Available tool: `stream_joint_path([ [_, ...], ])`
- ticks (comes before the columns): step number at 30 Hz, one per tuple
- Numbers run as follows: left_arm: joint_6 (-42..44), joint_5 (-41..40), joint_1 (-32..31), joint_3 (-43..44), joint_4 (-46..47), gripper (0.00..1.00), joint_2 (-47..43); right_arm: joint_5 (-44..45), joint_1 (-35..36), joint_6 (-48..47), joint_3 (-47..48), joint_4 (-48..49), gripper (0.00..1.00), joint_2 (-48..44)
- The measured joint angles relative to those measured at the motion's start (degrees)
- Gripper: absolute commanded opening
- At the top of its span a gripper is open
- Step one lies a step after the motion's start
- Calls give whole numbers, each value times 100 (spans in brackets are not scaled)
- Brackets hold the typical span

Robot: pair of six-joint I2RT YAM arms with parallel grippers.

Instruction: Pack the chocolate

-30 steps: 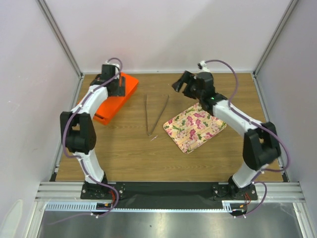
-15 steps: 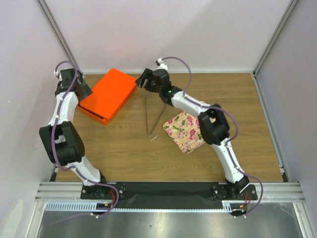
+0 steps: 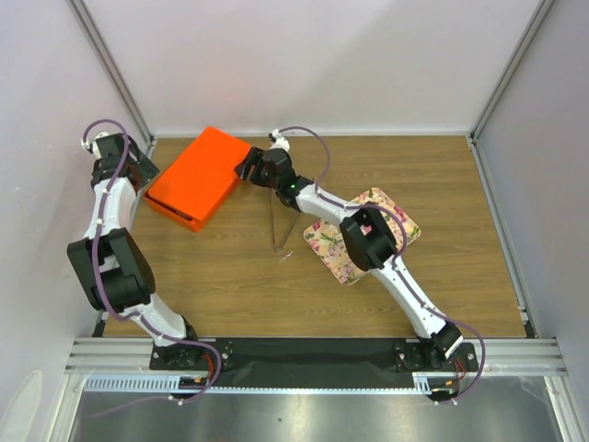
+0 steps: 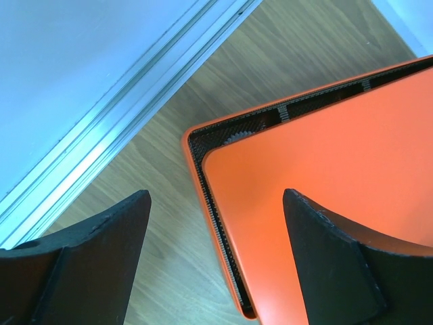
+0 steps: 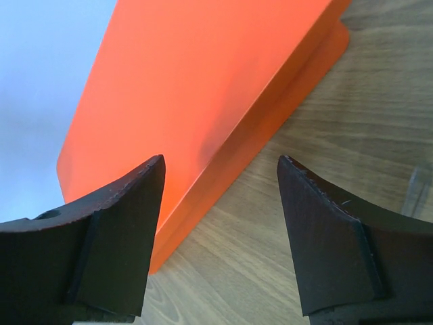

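Note:
No chocolate pieces show in any view. A closed orange box [image 3: 200,175] lies at the back left of the table; it also shows in the left wrist view [image 4: 325,176] and the right wrist view [image 5: 203,88]. My left gripper [image 3: 138,170] is open at the box's left corner, its jaws either side of that corner [image 4: 216,210]. My right gripper [image 3: 247,166] is open just off the box's right edge, its jaws over the box's edge and bare wood [image 5: 220,176]. Both grippers are empty.
Metal tongs [image 3: 287,214] lie on the wood at mid-table. A pink-flowered tray [image 3: 361,235] lies to their right, partly under my right arm. An aluminium frame rail [image 4: 128,115] runs close along the table's left edge by my left gripper.
My right arm has swung left from above the tray to the box's right edge. My left arm has moved off the box top to its left corner. The box has shifted slightly.

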Motion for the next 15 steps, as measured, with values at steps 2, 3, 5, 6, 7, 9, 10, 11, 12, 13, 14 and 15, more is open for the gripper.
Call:
stream_joint_path([
  [2,-20,20,0,0,48,84,0,52,17,39,15,70,69,50],
  [3,-31,22,0,0,66,84,0,59,26,74,57,125,68,96],
  [5,-33,24,0,0,74,84,2,57,39,133,120,236,67,186],
  [6,-33,22,0,0,74,84,7,52,42,188,140,295,66,225],
  [7,-33,20,0,0,76,84,9,52,44,221,157,332,65,269],
  [9,-33,17,0,0,81,84,31,46,68,278,166,387,63,332],
  [10,-33,20,0,0,87,84,46,44,68,299,166,422,61,365],
  [11,-33,20,2,0,92,84,74,37,68,315,166,452,60,391],
  [12,-31,17,2,0,96,84,103,28,74,319,166,455,58,409],
  [13,-31,22,4,-2,98,84,120,22,83,317,166,470,57,420],
  [14,-31,26,9,-7,103,84,140,4,94,321,166,487,56,422],
  [15,-31,37,11,-15,116,84,151,0,109,321,166,509,55,422],
])
